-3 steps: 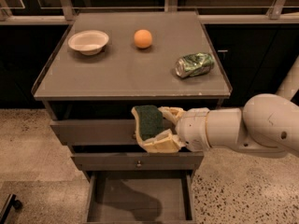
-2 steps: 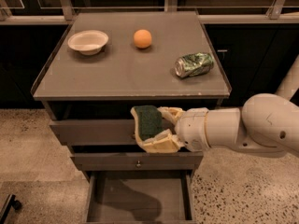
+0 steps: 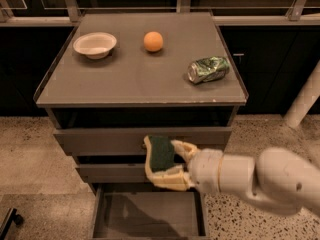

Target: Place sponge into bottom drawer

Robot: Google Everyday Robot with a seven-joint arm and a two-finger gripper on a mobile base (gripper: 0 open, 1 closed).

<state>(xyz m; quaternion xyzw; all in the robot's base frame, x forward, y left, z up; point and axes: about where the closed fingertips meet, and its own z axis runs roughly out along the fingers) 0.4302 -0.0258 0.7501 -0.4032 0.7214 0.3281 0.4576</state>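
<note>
My gripper (image 3: 162, 165) hangs in front of the cabinet, level with the two upper drawer fronts, and is shut on the sponge (image 3: 160, 153). The sponge is held upright, its dark green scouring face towards the camera and pale yellow foam at its edge. The bottom drawer (image 3: 148, 215) is pulled open just below the gripper, its flat grey inside bare and partly shaded by my arm.
On the cabinet top (image 3: 135, 74) stand a white bowl (image 3: 94, 44) at the back left, an orange ball (image 3: 153, 41) at the back middle and a crushed green can (image 3: 208, 69) at the right. My white arm (image 3: 260, 181) reaches in from the right. Speckled floor surrounds the cabinet.
My gripper with the sponge has dropped slightly, coming nearer the open bottom drawer. The things on the cabinet top have not moved.
</note>
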